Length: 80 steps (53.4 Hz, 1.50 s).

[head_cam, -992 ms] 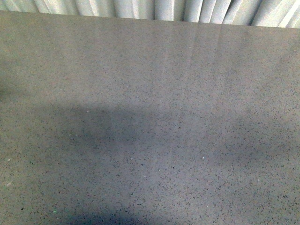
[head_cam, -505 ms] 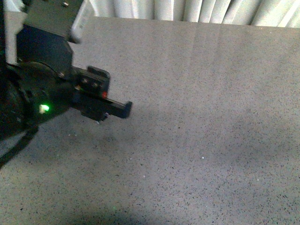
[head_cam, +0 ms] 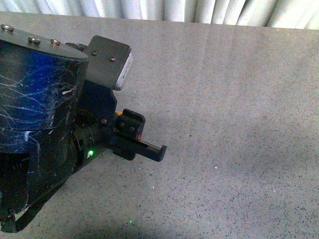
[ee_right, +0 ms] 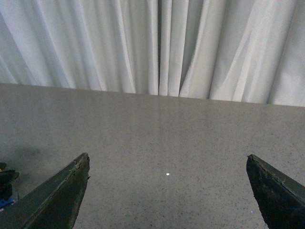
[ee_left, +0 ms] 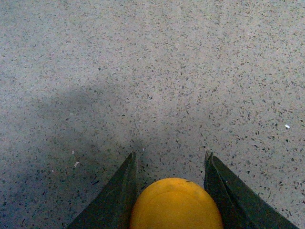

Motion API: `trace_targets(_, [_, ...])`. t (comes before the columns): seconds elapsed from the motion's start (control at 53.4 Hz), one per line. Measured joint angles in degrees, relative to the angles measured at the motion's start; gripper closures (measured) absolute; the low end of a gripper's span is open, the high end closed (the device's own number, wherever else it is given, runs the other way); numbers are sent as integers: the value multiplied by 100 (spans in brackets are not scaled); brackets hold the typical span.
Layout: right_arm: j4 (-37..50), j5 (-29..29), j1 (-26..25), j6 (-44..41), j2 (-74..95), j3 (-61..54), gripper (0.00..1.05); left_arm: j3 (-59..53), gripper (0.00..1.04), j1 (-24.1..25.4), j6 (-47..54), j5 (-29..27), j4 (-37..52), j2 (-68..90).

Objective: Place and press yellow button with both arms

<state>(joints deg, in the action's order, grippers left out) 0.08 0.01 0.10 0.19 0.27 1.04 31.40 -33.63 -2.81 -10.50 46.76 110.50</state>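
The yellow button (ee_left: 175,205) shows its domed cap in the left wrist view, squeezed between the two black fingers (ee_left: 116,195) of my left gripper (ee_left: 170,155), which is shut on it a little above the speckled table. In the front view the dark blue left arm (head_cam: 40,114) fills the left side. Its gripper (head_cam: 149,148) reaches toward the middle of the table, and only a sliver of yellow (head_cam: 119,115) shows beside it. My right gripper (ee_right: 167,156) is open wide and holds nothing. It faces the curtain and is out of the front view.
The grey speckled table (head_cam: 234,99) stretches to the right and far side of the left arm. White curtains (ee_right: 157,43) hang behind its far edge. A small dark and blue object (ee_right: 5,188) sits at the border of the right wrist view.
Two seconds ago the front view held no arm. The left arm came in from the left and has since moved further toward the table's middle and nearer the camera.
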Motion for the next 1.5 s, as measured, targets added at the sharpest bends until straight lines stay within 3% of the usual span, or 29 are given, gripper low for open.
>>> trace_targets(0.112, [0, -2, 0, 0, 0, 0, 9, -52, 69, -26, -37, -4, 61, 7])
trace_targets(0.412, [0, -2, 0, 0, 0, 0, 9, -619, 9, 186, -175, 192, -140, -981])
trace_targets(0.58, [0, -2, 0, 0, 0, 0, 9, -737, 9, 957, -361, 691, -861, -2396])
trace_targets(0.693, [0, -2, 0, 0, 0, 0, 9, -734, 9, 1891, -483, 1235, -1386, -3322])
trace_targets(0.768, [0, -13, 0, 0, 0, 0, 9, -1069, 21, 2288, -197, 520, -107, -3383])
trace_targets(0.805, [0, 4, 0, 0, 0, 0, 9, -1366, 30, 2614, -42, 531, 516, -3602])
trace_targets(0.88, [-109, -90, -31, 70, 70, 42, 9, -1707, 48, 3226, 120, 949, 402, -4413])
trace_targets(0.917, [-1263, -614, -170, 389, 680, 520, 9, -1871, 57, 3327, 151, 962, 326, -4743])
trace_targets(0.973, [-2444, -544, -195, 605, 2068, 1235, 9, -2055, 70, 3346, 175, 1036, 240, -5060])
trace_targets(1.067, [-1956, -35, -22, 376, 3252, 1469, 9, -2243, 84, 3342, 197, 1054, 111, -5311])
trace_targets(1.179, [-671, 177, 264, -297, 4496, 1694, 9, -2437, 102, 3359, 203, 1047, -79, -5663])
trace_targets(1.329, [824, -55, 782, -1222, 6406, 2319, 9, -2653, 103, 3357, 221, 1051, -431, -6275])
trace_targets(1.498, [1357, -444, 1480, -1759, 7801, 3056, 9, -2944, 103, 3357, 221, 1051, -315, -6494])
